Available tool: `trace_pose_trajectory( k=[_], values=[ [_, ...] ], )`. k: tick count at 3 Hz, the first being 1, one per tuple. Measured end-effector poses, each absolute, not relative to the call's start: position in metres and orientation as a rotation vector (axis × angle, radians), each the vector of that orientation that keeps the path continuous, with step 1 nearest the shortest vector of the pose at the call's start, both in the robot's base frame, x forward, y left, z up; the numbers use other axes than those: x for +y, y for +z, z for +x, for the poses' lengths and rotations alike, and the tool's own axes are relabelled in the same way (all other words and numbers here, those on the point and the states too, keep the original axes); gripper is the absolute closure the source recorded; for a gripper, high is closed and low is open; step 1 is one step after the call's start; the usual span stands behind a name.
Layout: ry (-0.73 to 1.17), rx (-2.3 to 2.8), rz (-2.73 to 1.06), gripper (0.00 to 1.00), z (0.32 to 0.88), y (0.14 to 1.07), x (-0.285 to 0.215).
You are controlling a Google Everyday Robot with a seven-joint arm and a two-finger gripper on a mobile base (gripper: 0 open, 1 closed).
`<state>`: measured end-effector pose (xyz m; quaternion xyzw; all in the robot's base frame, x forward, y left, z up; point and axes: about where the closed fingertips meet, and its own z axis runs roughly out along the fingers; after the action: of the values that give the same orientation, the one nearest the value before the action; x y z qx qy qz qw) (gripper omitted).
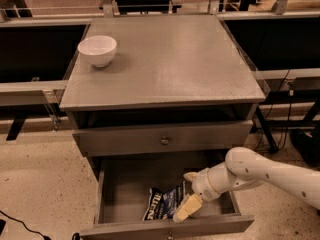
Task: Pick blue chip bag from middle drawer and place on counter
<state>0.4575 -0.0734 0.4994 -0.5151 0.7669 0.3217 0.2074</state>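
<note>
The blue chip bag (162, 204) lies flat on the floor of the open middle drawer (125, 184), near its front panel and about midway across. My gripper (188, 193) reaches in from the right on a white arm and sits low inside the drawer at the bag's right end. Its fingers are open: one fingertip (190, 176) shows behind the bag and the other (187, 209) lies along the bag's near right corner. The bag rests on the drawer floor. The counter (170, 59) above is a broad grey top.
A white bowl (97, 49) stands at the counter's back left. A shut grey drawer front with a brass knob (164, 140) sits just above the open drawer, over my wrist. Dark shelving flanks the cabinet; cables and a stand leg stand at the right.
</note>
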Motion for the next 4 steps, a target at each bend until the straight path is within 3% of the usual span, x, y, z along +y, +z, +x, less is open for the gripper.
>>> trace_pose_trajectory(
  k=[2,3,4],
  values=[
    [0.864,2.334,-1.135,0.0,0.482,0.437,-0.091],
    [0.847,2.364,-1.023,0.18,0.49,0.415,-0.095],
    [0.835,2.375,-0.946,0.43,0.496,0.402,-0.095]
  ],
)
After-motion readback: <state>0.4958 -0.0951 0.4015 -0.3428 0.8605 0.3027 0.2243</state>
